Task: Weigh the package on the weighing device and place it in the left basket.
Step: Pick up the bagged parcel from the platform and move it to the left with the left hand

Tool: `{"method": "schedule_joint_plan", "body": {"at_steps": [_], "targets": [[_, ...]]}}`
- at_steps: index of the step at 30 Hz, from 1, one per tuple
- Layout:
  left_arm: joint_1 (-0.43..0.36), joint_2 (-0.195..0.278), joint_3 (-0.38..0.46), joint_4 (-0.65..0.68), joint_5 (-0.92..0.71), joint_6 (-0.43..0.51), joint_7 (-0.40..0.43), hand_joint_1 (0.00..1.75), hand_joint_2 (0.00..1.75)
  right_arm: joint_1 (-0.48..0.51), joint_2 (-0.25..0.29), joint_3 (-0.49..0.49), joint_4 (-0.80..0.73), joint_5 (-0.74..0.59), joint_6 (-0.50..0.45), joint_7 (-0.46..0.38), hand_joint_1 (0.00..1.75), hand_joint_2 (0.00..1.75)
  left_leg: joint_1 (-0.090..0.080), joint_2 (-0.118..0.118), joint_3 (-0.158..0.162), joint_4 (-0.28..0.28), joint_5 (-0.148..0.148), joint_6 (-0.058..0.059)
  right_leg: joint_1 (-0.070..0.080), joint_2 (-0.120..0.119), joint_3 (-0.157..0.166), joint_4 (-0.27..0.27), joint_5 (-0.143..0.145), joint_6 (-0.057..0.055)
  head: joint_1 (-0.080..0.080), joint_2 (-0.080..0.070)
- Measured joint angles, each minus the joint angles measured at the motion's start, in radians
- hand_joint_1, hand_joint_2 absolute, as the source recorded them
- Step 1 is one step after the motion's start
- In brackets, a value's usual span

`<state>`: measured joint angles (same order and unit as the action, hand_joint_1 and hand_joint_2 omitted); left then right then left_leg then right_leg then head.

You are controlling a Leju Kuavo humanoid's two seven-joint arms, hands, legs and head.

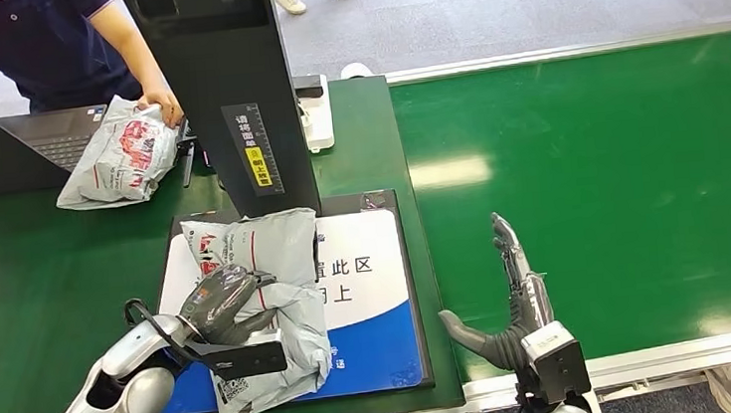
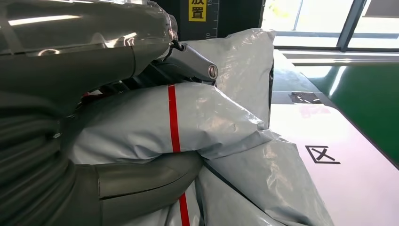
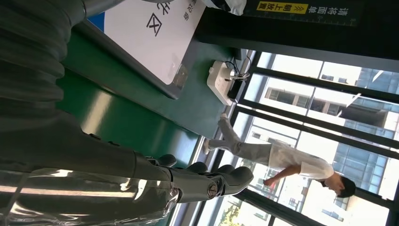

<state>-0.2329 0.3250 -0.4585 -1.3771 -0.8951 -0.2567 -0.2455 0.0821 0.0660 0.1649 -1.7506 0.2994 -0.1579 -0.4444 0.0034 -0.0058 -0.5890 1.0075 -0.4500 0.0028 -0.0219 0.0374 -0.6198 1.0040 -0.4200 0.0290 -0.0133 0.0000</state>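
Observation:
A grey plastic package with red stripes lies on the weighing device's white and blue platform, in front of its black column. My left hand grips the package from the left side; in the left wrist view the thumb and fingers wrap around the crumpled package. My right hand is held flat and empty, fingers straight, over the green belt beside the scale, also seen as straight fingers in the right wrist view.
A person's hand rests on a second grey package at the back left, beside a laptop. A wide green conveyor runs to the right. A white power strip lies behind the column. Another person walks beyond.

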Motion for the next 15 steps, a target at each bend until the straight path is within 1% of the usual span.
{"method": "schedule_joint_plan", "body": {"at_steps": [5,8,10,15], "targets": [[0.004,0.000,0.003,-0.006,0.012,0.013,-0.005,1.75,1.75,0.000,0.000,-0.004,0.000,0.001,0.000,0.000,0.00,1.75,0.000,0.000,0.000,0.000,0.000,0.000,0.000,0.000,0.000,0.000,0.000,0.000,0.000,0.000],[0.018,0.000,0.020,-0.032,0.059,0.022,-0.032,1.75,1.75,0.004,0.001,-0.007,-0.005,0.005,0.000,0.000,0.00,1.75,0.000,0.000,0.000,0.000,0.000,0.000,0.000,0.000,-0.001,0.000,0.000,0.000,0.000,0.000],[0.025,0.000,0.041,-0.057,0.134,0.003,-0.076,1.75,1.75,0.006,0.001,-0.008,-0.008,0.006,0.001,-0.001,0.00,1.75,0.000,0.000,-0.001,0.000,0.000,0.000,0.000,0.000,-0.001,0.000,0.000,0.000,0.000,0.000],[0.040,0.000,0.120,-0.139,0.388,-0.102,-0.214,1.75,1.75,0.004,0.002,-0.009,-0.010,0.003,0.011,-0.002,0.00,1.75,0.000,0.000,-0.001,0.000,0.000,0.000,0.000,0.000,-0.001,0.000,0.000,0.000,0.000,0.000]]}}
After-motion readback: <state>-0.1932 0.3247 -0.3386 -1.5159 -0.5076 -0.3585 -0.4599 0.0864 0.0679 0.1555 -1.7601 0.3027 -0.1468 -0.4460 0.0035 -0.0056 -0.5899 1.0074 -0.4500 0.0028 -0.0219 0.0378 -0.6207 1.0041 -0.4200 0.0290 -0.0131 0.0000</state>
